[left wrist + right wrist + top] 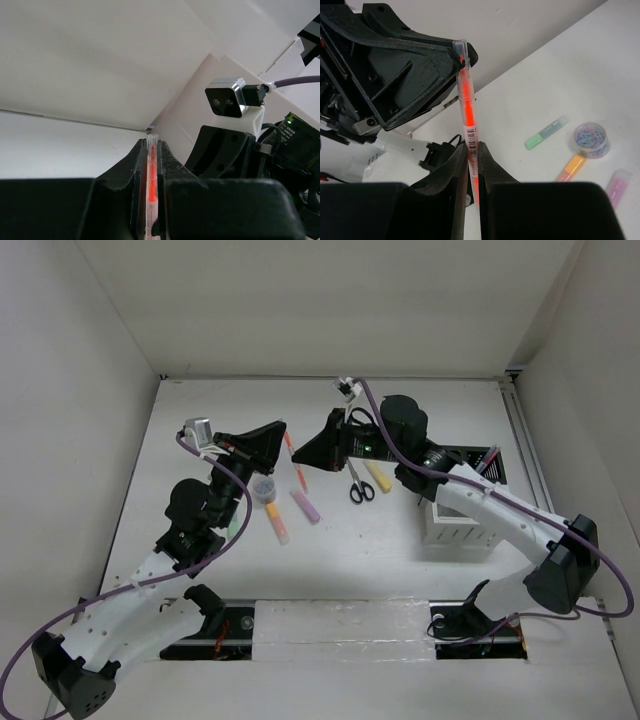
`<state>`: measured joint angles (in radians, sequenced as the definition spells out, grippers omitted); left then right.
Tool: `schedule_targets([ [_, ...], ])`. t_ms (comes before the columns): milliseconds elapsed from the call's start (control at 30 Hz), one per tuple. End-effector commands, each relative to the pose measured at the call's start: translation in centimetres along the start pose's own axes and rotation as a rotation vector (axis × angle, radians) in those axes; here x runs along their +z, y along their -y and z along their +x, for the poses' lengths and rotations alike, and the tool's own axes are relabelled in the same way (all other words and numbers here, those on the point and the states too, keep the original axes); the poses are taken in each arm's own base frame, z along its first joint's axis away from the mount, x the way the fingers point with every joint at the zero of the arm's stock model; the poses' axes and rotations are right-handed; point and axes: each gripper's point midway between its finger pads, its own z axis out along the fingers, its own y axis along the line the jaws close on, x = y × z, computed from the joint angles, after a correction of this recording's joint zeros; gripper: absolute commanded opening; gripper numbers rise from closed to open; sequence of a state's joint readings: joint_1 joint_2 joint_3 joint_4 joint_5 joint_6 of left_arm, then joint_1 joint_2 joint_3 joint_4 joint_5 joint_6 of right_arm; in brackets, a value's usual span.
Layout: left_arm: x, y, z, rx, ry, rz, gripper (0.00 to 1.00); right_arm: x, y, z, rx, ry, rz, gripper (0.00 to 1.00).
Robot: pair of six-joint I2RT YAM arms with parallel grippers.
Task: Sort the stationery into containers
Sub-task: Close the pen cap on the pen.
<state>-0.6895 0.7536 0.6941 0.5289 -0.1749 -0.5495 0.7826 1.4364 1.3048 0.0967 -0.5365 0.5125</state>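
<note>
The left gripper (pixel 280 434) and the right gripper (pixel 302 459) meet over the far middle of the white table (pixel 400 570), and both hold one thin red pen (pixel 291 448) with a clear plastic barrel. In the left wrist view the left gripper (pixel 151 152) has its jaws pressed against the barrel of the red pen (pixel 151 187), which stands up between them. In the right wrist view the right gripper (pixel 473 156) pinches the lower half of the red pen (pixel 466 97), just below its barcode label. The upper end is caught at the tip of the left gripper (pixel 456 56). The pen is tilted and clear of the table.

On the table below, to the near left of the grippers, a stubby green marker (pixel 546 133) lies beside a small round clear tub (pixel 264 488) filled with coloured paper clips. Just near of the tub lies an orange marker (pixel 279 524), and a purple marker (pixel 305 506) lies to its right. To the right of the grippers are black-handled scissors (pixel 360 484), with a yellow marker (pixel 377 477) just beside them. Further right stands the boxy desk organizer (pixel 456 530), its white slatted part nearest and its black compartments behind, partly covered by the right arm.
</note>
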Motion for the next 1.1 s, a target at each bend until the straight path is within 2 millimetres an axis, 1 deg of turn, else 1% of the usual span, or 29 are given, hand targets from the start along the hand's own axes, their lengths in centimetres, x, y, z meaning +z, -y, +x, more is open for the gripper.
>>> schedule_targets([
  [0, -1.8, -1.2, 6.9, 0.023, -0.258, 0.016, 0.00, -2.8, -5.6, -12.6, -0.185, 0.383, -0.129, 0.00],
  [67, -1.8, -1.2, 6.9, 0.023, -0.258, 0.016, 0.00, -2.8, -5.8, -12.5, -0.178, 0.376, -0.138, 0.00],
  [100, -1.8, -1.2, 6.9, 0.023, -0.258, 0.016, 0.00, -3.1, -6.3, -12.9, -0.189, 0.391, -0.147, 0.00],
  [167, -1.8, -1.2, 6.9, 0.023, -0.258, 0.016, 0.00, -3.2, -6.5, -13.1, -0.186, 0.399, -0.155, 0.00],
  [200, -1.7, -1.4, 7.2, 0.025, -0.265, 0.011, 0.00, -3.2, -6.7, -13.0, -0.176, 0.392, -0.164, 0.00],
  [233, -1.7, -1.4, 7.2, 0.025, -0.265, 0.011, 0.00, -2.9, -6.3, -12.7, -0.170, 0.384, -0.159, 0.00],
  [300, -1.7, -1.4, 7.2, 0.025, -0.265, 0.011, 0.00, -3.0, -6.8, -12.9, -0.173, 0.391, -0.181, 0.00],
  [367, -1.7, -1.4, 7.2, 0.025, -0.265, 0.011, 0.00, -2.7, -6.6, -12.6, -0.161, 0.378, -0.186, 0.00],
  [567, -1.7, -1.4, 7.2, 0.025, -0.265, 0.011, 0.00, -2.8, -6.7, -12.7, -0.166, 0.384, -0.190, 0.00],
  [667, -1.7, -1.4, 7.2, 0.025, -0.265, 0.011, 0.00, -2.9, -6.8, -13.1, -0.169, 0.397, -0.187, 0.00],
  [700, -1.7, -1.1, 6.8, 0.022, -0.251, 0.022, 0.00, -2.7, -6.2, -13.1, -0.166, 0.395, -0.175, 0.00],
  [800, -1.7, -1.0, 6.9, 0.021, -0.256, 0.029, 0.00, -2.7, -6.1, -13.1, -0.165, 0.395, -0.175, 0.00],
  [833, -1.9, -1.3, 7.2, 0.022, -0.263, 0.024, 0.00, -2.3, -5.7, -12.9, -0.159, 0.386, -0.169, 0.00],
  [867, -2.0, -1.1, 6.9, 0.021, -0.256, 0.029, 0.00, -2.2, -6.1, -12.8, -0.190, 0.391, -0.178, 0.00],
  [900, -2.0, -1.1, 6.9, 0.021, -0.256, 0.029, 0.00, -2.0, -5.7, -12.5, -0.216, 0.388, -0.168, 0.00],
  [933, -1.9, -0.7, 6.2, 0.011, -0.245, 0.025, 0.00, -1.4, -5.2, -11.7, -0.224, 0.375, -0.158, 0.00],
  [967, -1.8, -0.8, 5.9, 0.013, -0.237, 0.012, 0.00, -1.1, -4.8, -11.5, -0.231, 0.369, -0.152, 0.00],
  [1000, -1.7, -0.8, 5.6, 0.014, -0.232, 0.002, 0.00, -0.9, -4.4, -10.8, -0.233, 0.352, -0.150, 0.00],
  [1033, -1.8, -0.7, 4.9, 0.014, -0.219, -0.005, 0.00, -0.7, -3.7, -10.0, -0.224, 0.339, -0.142, 0.00],
  [1067, -1.8, -0.4, 4.2, 0.015, -0.208, -0.013, 0.00, -0.6, -3.6, -9.5, -0.223, 0.330, -0.147, 0.00],
])
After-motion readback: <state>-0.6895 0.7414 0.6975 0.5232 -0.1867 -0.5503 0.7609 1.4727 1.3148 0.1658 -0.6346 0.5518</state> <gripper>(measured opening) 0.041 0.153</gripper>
